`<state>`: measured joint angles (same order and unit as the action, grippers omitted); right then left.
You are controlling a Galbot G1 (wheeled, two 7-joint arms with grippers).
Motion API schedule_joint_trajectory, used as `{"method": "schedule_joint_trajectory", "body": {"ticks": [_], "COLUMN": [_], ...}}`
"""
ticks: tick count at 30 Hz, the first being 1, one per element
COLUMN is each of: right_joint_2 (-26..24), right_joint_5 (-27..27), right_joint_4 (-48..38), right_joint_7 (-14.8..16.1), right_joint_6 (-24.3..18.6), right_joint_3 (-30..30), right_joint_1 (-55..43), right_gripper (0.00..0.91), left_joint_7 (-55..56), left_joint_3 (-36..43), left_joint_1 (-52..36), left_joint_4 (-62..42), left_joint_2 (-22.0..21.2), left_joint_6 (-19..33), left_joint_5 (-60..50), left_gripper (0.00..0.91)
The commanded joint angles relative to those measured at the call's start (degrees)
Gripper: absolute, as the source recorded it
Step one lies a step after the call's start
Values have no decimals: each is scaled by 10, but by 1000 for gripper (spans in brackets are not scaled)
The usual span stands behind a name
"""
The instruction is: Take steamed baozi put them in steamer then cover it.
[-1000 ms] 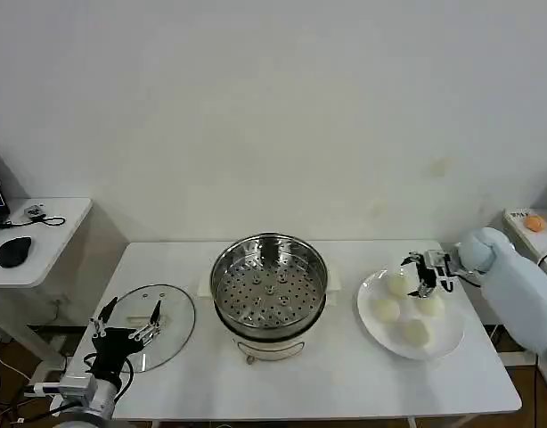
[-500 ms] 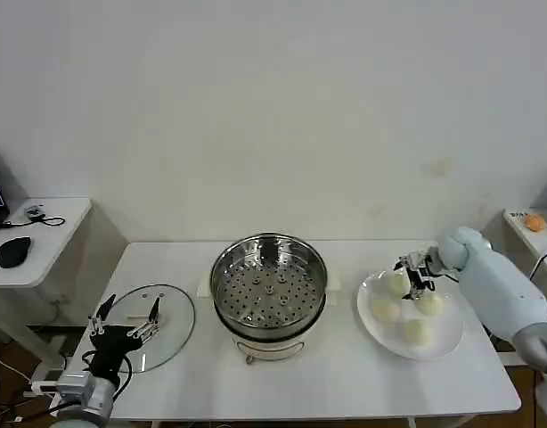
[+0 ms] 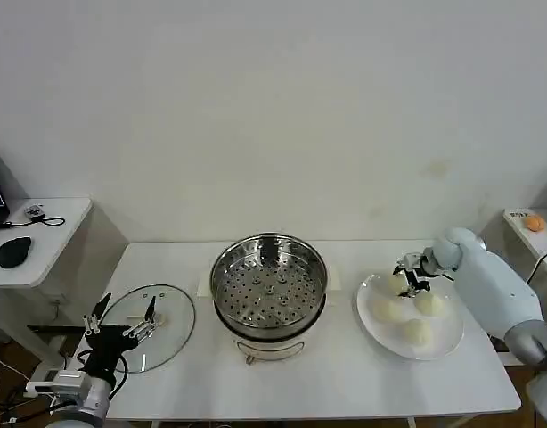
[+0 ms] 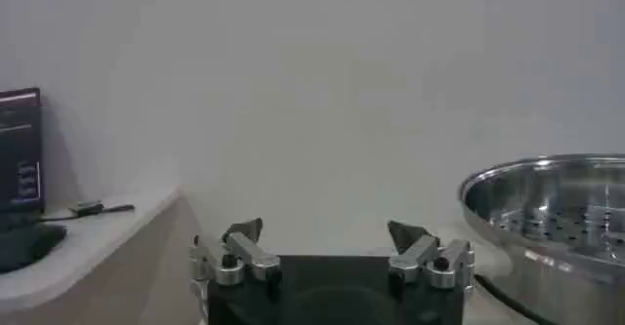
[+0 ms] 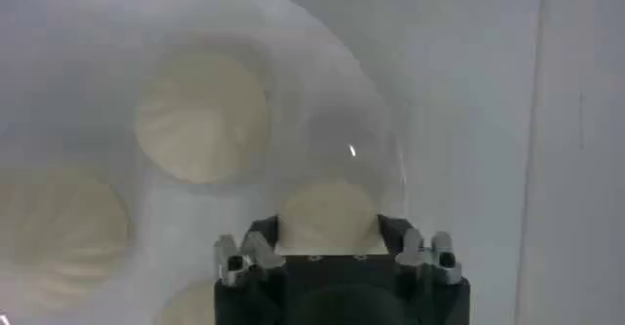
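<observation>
Right gripper [image 3: 407,277] over white plate [image 3: 438,346], at about 3 o'clock from steamer [image 3: 269,283] in head view. Fingers spread apart, one on each side of rear-left baozi [image 3: 397,283], close around it but not pressing; in right wrist view same bun [image 5: 328,216] sits between the two finger bases, with hardly any gap at either side. Four steamed baozi on plate: one between fingers, second [image 3: 428,303] just beside it at 4 o'clock, third [image 3: 386,309] at 7 o'clock from gripper, fourth [image 3: 417,332] nearest to front edge of table [image 3: 345,383]. All four on plate, none in steamer.

Steamer in middle of table, shiny steel pot on white base, perforated basket tray [image 3: 268,294] bare inside. Uncovered.

Cover [image 3: 158,325] flat on table at 9 o'clock from steamer, well apart from it, clear glass with metal rim.

Left gripper [image 3: 122,323] at front-left corner of table, at near edge of cover, fingers wide apart and holding nothing. In left wrist view its two fingertips [image 4: 244,231] stand apart, with rim of steamer [image 4: 547,200] beyond.
</observation>
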<state>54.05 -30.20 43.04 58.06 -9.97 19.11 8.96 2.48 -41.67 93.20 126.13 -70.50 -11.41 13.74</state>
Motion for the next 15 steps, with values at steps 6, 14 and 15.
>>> {"method": "schedule_joint_trajectory", "body": {"ticks": [6,14,15], "right_joint_2": [-60,-111,-112], "right_joint_5": [75,188,203], "right_joint_4": [97,201,213], "right_joint_7": [18,11,11], "right_joint_6": [13,28,32], "right_joint_3": [50,145,155], "right_joint_1": [-39,-150,-166], "right_gripper": [655,655,655], "left_joint_7": [1,1,1], "left_joint_3": [-4,-6,-6], "left_joint_1": [3,-2,-2], "left_joint_4": [-2,-5,-6], "left_joint_2": [0,1,1], "left_joint_6": [0,0,0], "left_joint_5": [0,0,0], "left_gripper": [907,907,907]}}
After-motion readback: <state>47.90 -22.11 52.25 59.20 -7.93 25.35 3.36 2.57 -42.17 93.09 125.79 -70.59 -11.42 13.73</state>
